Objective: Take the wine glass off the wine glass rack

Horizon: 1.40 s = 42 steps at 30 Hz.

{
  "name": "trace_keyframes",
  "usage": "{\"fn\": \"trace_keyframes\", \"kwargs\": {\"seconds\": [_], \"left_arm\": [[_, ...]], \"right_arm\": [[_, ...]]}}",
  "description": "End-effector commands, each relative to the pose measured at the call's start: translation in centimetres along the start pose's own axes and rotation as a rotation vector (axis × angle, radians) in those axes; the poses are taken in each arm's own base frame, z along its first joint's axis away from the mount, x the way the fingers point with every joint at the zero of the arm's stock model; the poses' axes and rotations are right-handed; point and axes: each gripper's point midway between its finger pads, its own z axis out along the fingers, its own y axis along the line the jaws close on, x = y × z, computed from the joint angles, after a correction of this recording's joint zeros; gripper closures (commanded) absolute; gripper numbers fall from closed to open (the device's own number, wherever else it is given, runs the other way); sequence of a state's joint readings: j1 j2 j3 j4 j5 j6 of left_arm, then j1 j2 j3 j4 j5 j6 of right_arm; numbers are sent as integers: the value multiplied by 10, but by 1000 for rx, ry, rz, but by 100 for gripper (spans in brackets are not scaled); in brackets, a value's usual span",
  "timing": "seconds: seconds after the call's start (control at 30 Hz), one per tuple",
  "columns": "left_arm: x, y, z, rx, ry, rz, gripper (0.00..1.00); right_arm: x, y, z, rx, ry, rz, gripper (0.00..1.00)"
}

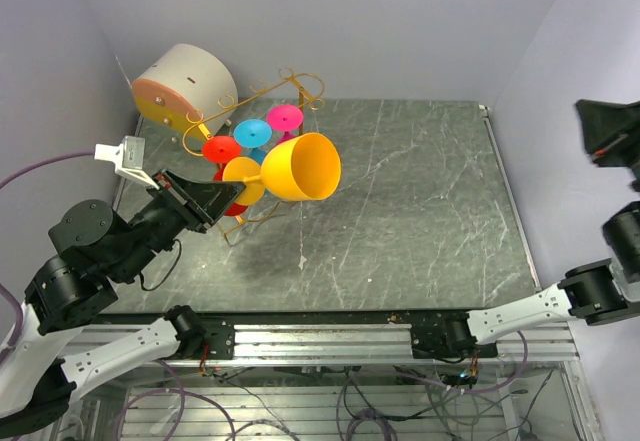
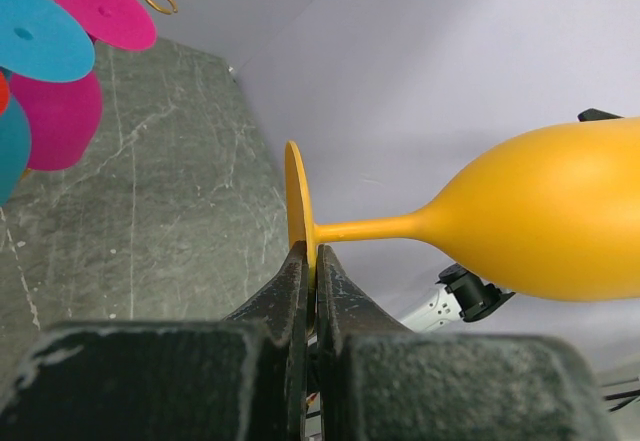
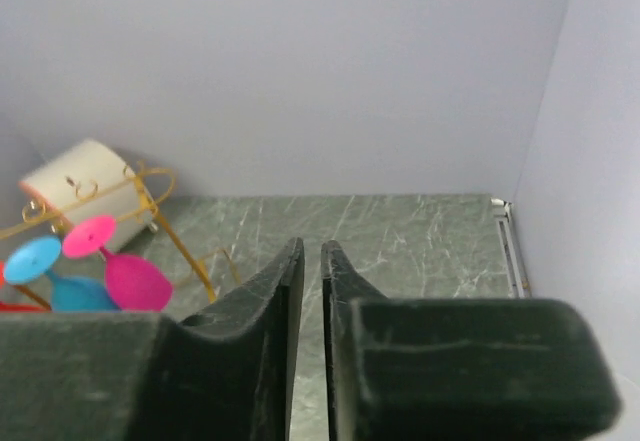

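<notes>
Black left gripper (image 2: 312, 261) is pinched shut on the thin edge of the yellow glass (image 2: 540, 221), gripping its foot (image 2: 296, 196). The stem lies level and the bowl juts out over the table (image 1: 430, 211), with no rails around the stem. That edge grip looks slippery under the bowl's weight, so carry it slowly without rolling the wrist, and away from the rack (image 1: 272, 88) just behind, where the other glasses (image 1: 252, 133) hang. Right gripper (image 3: 311, 256) is nearly closed and empty.
</notes>
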<state>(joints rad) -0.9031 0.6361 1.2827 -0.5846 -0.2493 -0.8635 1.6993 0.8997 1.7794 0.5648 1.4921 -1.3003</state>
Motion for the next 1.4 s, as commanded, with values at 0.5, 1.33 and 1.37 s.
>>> {"fn": "trace_keyframes", "kwargs": {"seconds": [0.5, 1.33, 1.37], "left_arm": [[-26, -2, -12, -41, -58, 59, 93], [-28, -7, 8, -46, -52, 168, 93], [-28, -8, 8, -41, -55, 168, 93]], "right_arm": [[28, 106, 105, -562, 90, 401, 82], [-42, 154, -53, -733, -77, 352, 85], [-42, 156, -60, -751, -77, 349, 85]]}}
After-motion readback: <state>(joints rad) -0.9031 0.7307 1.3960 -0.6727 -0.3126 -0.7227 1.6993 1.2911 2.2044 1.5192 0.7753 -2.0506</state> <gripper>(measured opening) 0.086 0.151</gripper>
